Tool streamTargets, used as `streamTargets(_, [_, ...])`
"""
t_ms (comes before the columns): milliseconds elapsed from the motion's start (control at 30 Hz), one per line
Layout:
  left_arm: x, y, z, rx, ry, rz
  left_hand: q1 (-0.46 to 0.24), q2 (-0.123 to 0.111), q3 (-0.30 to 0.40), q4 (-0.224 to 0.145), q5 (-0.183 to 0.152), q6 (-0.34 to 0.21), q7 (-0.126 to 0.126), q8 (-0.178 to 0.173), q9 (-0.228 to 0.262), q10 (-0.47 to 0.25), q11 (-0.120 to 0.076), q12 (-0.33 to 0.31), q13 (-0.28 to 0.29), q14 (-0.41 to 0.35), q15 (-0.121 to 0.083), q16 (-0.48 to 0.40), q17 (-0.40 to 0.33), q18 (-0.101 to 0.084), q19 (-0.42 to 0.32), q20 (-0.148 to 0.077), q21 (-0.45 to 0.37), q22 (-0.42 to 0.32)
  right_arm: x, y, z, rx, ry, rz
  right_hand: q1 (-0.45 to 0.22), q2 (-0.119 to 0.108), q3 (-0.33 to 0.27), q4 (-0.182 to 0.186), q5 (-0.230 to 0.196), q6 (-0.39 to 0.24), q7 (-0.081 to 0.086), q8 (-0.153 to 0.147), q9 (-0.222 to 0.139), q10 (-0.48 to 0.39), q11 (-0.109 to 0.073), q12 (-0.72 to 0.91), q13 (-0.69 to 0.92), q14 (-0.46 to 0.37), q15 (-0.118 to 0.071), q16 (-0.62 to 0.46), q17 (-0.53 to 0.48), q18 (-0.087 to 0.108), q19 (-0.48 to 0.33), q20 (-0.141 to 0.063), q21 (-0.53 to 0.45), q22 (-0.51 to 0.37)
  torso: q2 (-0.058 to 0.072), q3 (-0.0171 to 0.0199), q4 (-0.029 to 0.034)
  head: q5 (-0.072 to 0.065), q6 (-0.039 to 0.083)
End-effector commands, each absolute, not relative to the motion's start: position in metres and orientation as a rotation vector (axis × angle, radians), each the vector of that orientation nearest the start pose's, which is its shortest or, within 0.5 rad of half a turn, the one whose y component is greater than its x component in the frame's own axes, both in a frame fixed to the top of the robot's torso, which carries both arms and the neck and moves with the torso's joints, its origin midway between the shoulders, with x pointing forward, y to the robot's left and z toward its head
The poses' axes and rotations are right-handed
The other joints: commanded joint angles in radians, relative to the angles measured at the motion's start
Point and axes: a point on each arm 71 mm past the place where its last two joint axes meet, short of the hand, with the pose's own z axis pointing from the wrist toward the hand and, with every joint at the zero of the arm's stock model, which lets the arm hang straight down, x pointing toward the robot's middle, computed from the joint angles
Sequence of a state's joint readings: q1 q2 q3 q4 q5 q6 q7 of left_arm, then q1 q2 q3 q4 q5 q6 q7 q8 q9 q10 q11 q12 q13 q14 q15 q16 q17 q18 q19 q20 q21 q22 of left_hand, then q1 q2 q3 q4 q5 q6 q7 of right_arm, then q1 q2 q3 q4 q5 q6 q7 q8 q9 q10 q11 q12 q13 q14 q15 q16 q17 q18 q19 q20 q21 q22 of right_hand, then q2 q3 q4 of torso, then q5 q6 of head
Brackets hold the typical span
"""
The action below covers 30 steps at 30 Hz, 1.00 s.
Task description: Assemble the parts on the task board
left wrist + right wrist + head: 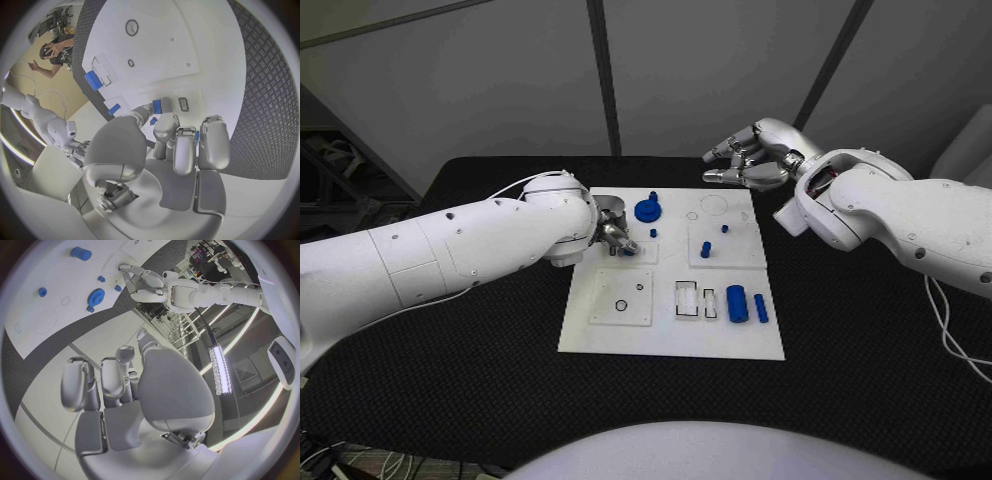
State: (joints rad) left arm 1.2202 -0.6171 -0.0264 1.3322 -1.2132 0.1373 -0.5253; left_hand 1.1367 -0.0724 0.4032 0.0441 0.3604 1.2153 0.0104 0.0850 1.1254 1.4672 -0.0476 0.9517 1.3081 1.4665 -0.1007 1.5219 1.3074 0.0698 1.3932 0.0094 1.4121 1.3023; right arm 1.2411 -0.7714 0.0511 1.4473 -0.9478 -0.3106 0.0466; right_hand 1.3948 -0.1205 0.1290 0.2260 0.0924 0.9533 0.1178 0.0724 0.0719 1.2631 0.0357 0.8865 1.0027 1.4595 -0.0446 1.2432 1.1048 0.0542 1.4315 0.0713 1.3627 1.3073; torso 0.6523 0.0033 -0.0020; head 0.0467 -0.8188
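The white task board (672, 340) lies in the middle of the black bench (473, 370). The left hand (615, 234) is low over the board's far-left part, beside the blue gear (648, 210), its fingers (185, 150) curled in close together; a small blue piece (157, 106) sits just at the fingertips in the left wrist view, but I cannot tell whether the hand actually holds it. The right hand (750, 160) hangs above the bench past the far edge of the board, fingers bent inward with nothing in them, well apart from the parts. On the board, a short blue peg (707, 249) stands near the middle, and a thick blue cylinder (736, 302) and a thinner blue rod (760, 308) lie side by side near the right edge, next to two small rectangular slots (687, 300)
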Motion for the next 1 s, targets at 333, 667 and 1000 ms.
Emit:
streamTargets(333, [0.5121,0.1594,-0.2304,-0.064,2.288,-0.338,-0.074,0.008,-0.043,0.080,-0.278,0.027,-0.010,-0.009,0.002,0.072,-0.012,0.007,0.074,0.088,-0.011,0.000,0.189,-0.004,-0.002,-0.005,-0.006,0.004,0.5167,-0.1860,-0.1332,0.251,1.597,1.034,-0.016,0.003,-0.007,0.007,0.004,0.006,0.001,-0.006,-0.001,0.004,-0.003,-0.001,-0.003,0.013,0.002,-0.008,-0.002,0.004,0.006,-0.003,0.000,0.038,0.000,-0.0006,0.0008,-0.002,0.001])
streamTargets(667, [0.5141,0.1610,-0.2295,-0.092,2.265,-0.343,-0.080,0.003,-0.081,0.146,-0.306,0.033,-0.010,-0.012,0.004,0.072,-0.012,0.013,0.078,0.088,-0.013,0.002,0.192,-0.005,0.000,-0.007,-0.006,0.008,0.5168,-0.1863,-0.1332,0.252,1.596,1.033,-0.020,0.004,-0.008,0.010,0.004,0.006,0.001,-0.006,-0.002,0.003,-0.003,-0.002,-0.004,0.013,0.002,-0.010,-0.003,0.004,0.006,-0.003,-0.002,0.037,0.000,-0.0007,0.0005,-0.002,0.005])
streamTargets(1000, [0.5162,0.1640,-0.2294,-0.107,2.256,-0.340,-0.074,0.000,-0.093,0.168,-0.307,0.034,-0.011,-0.013,0.005,0.073,-0.012,0.016,0.079,0.089,-0.013,0.004,0.194,-0.005,0.002,-0.008,-0.005,0.011,0.5170,-0.1867,-0.1334,0.252,1.597,1.032,-0.023,0.004,-0.009,0.012,0.004,0.006,0.001,-0.007,-0.002,0.004,-0.003,-0.001,-0.004,0.013,0.002,-0.010,-0.003,0.004,0.006,-0.003,-0.002,0.037,0.000,-0.0003,0.0008,-0.002,0.006])
